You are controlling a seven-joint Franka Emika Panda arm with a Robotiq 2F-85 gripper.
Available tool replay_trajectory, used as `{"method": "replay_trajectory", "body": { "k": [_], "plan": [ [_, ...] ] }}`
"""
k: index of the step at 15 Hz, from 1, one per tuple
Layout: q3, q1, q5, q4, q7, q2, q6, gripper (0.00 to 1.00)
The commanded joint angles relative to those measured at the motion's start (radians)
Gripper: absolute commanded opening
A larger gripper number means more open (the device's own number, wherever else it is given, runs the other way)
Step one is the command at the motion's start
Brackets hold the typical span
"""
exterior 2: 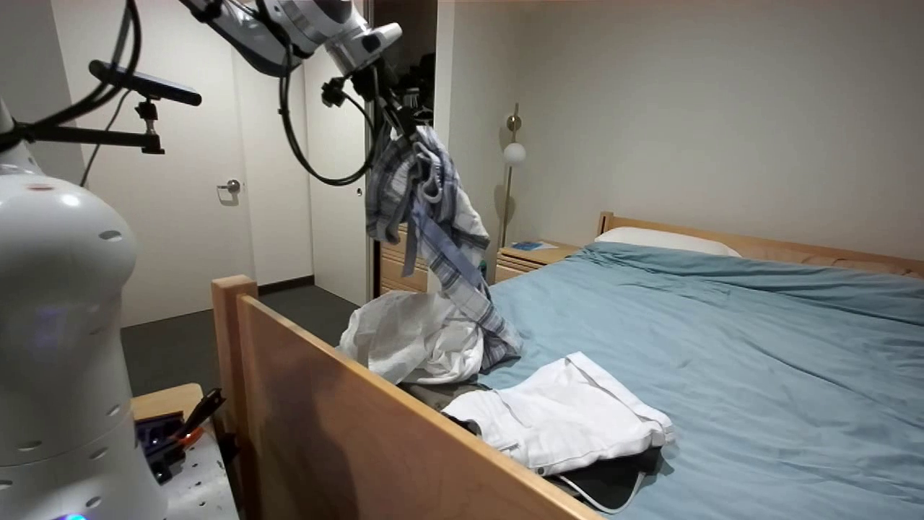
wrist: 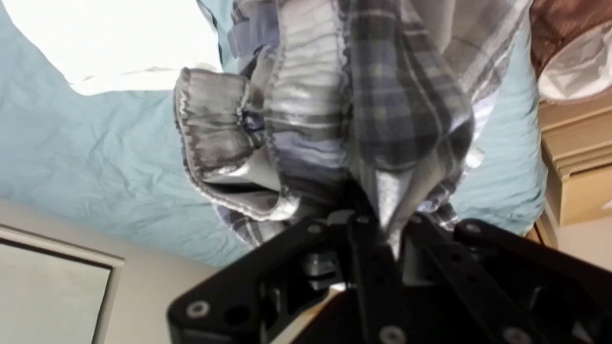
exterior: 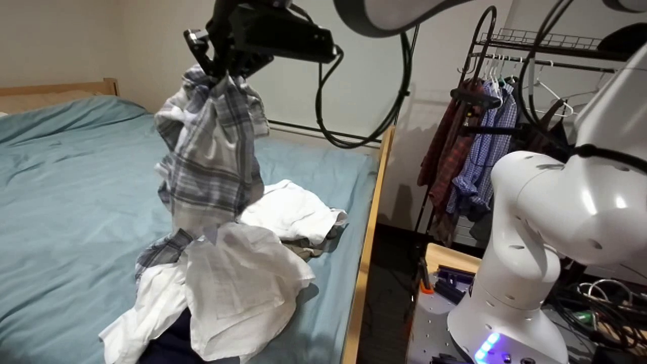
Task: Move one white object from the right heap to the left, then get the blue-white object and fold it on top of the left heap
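"What does the tool [exterior: 222, 75] have hold of?"

"A checked garment [exterior: 207, 167] in blue, grey and white. The tool is gripping it, with fabric bunched around the grip, and holds it up over the bed [exterior 2: 758, 361]. The rest hangs in loose, twisted folds."

"How low does it hang?"

"In an exterior view the lower end reaches down just beside a crumpled white cloth [exterior 2: 415, 336]. Whether it touches the bed I cannot tell."

"And what lies on the bed?"

"Two heaps, close together, near the wooden footboard [exterior 2: 404, 440]. The rumpled heap [exterior: 151, 308] has the crumpled white cloth on it and a navy cloth [exterior: 172, 338] showing beneath. On the neater heap [exterior: 288, 212], a flatter white cloth [exterior 2: 570, 415] lies over a black cloth [exterior 2: 613, 480] with pale edging. A brownish cloth [exterior 2: 444, 395] shows between them."

"Up close?"

"The wrist view shows a gathered band [wrist: 311, 86] along the garment. The tool comes in from the bottom; the flatter white cloth, washed out by glare, is at upper left."

"And the robot?"

"A white robot [exterior: 536, 202] stands beyond the footboard in both exterior views, its arm [exterior: 399, 12] stretched above the bed. In an exterior view, shirts [exterior: 485, 141] hang from a rack [exterior: 566, 49] behind it."
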Motion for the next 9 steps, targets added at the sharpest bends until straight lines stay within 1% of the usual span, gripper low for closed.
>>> {"method": "replay_trajectory", "body": {
  "k": [1, 3, 5, 6, 7, 8, 9],
  "plan": [
    [0.090, -0.038, 0.208, -0.125, -0.170, -0.098, -0.095, 0.06],
    [0.091, -0.046, 0.305, -0.176, -0.255, -0.063, -0.065, 0.06],
    [0.052, -0.064, 0.397, -0.224, -0.387, 0.003, 0.031, 0.06],
    [-0.040, -0.012, 0.399, -0.247, -0.449, 0.059, 0.130, 0.06],
    [-0.071, -0.014, 0.458, -0.243, -0.513, 0.113, 0.179, 0.06],
    [-0.035, -0.087, 0.539, -0.233, -0.592, 0.174, 0.231, 0.06],
    [-0.050, -0.101, 0.600, -0.214, -0.641, 0.244, 0.270, 0.06]
  ]
}}
